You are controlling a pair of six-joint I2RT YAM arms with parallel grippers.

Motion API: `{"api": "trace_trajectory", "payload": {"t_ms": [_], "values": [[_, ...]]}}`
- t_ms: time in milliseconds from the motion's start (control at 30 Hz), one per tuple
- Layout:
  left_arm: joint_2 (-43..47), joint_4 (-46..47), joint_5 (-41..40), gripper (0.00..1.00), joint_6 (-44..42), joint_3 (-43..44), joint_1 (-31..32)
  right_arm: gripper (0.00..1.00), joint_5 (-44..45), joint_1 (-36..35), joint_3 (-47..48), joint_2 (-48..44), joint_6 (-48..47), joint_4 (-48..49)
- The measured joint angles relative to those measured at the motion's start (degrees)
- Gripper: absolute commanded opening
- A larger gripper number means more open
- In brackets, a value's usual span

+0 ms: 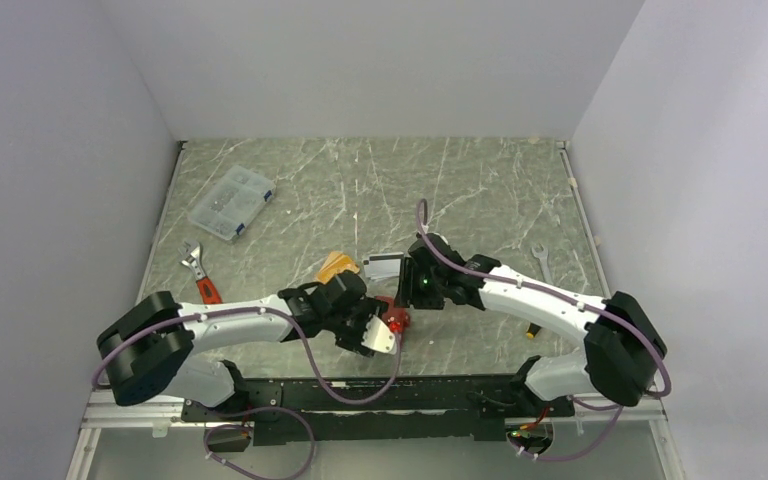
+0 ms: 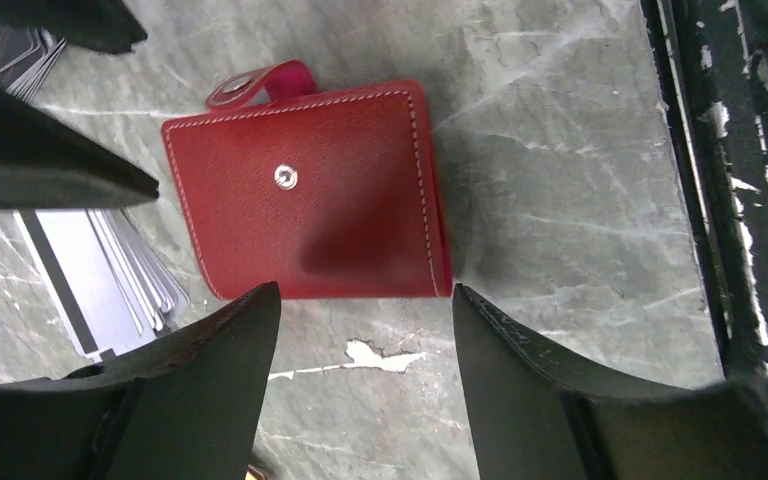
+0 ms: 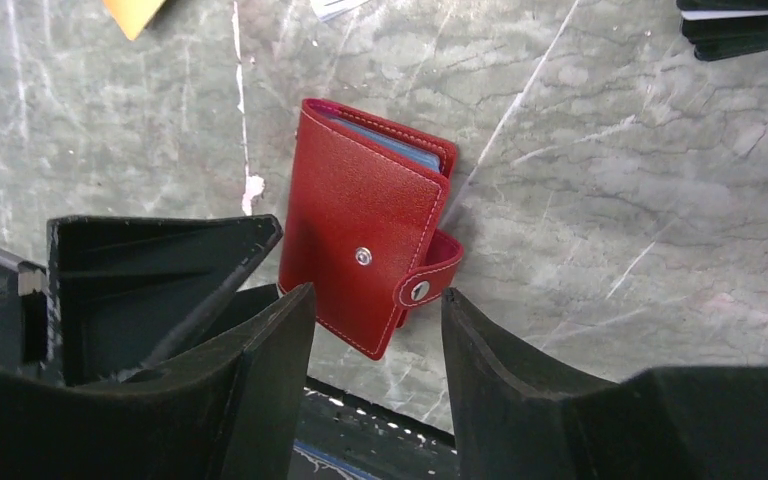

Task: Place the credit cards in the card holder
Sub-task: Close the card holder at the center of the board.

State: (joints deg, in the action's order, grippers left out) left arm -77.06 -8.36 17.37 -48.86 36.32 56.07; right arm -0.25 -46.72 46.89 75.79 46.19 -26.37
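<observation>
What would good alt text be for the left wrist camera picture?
A closed dark-red card holder, snap tab undone, lies flat on a grey marbled table. The open left claw hovers just above its near edge, empty. Silver-white credit cards lie fanned to the holder's left.

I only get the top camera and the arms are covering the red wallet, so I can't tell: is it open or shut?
Observer: The card holder is folded shut and lies flat on the table, but its snap tab is undone.
Operator: Is a gripper holding it?
Observer: No. The left gripper and the right gripper both hang open over it, with nothing between their fingers.
Operator: Where are the silver cards?
Observer: The left wrist view shows a fanned stack of silver cards lying beside the holder.
</observation>
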Motion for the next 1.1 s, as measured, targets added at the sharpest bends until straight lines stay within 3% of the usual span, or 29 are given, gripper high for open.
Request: {"api": "trace_trajectory", "payload": {"t_ms": [233, 400, 633, 833, 1000, 1100], "values": [[-2.80, 2.19, -5.86, 0.65, -1.57, -0.55, 4.94, 0.43, 0.46, -1.57, 1.92, 5.14, 0.92, -1.53], [-4.02, 4.28, -8.15, 0.44, -1.90, -1.27, 6.88, 0.36, 1.73, -2.23, 1.95, 6.03, 1.33, -2.27], [-6.60, 5.64, -10.14, 0.35, -2.05, -0.15, 8.74, 0.28, 3.04, -2.25, 1.95, 6.03, 1.42, -2.78], [-7.87, 5.01, -10.60, 0.36, -0.90, 1.49, 9.01, 0.28, 4.57, -2.25, 1.29, 5.70, 1.42, -3.45], [-8.57, 2.91, -9.90, 0.37, 0.50, 3.34, 9.01, 0.40, 7.30, -2.23, 0.98, 4.07, 1.07, -5.86], [-9.16, 2.34, -9.49, 0.37, 1.36, 4.20, 9.01, 0.41, 8.52, -2.23, 0.98, 3.76, 0.50, -7.21]]}}
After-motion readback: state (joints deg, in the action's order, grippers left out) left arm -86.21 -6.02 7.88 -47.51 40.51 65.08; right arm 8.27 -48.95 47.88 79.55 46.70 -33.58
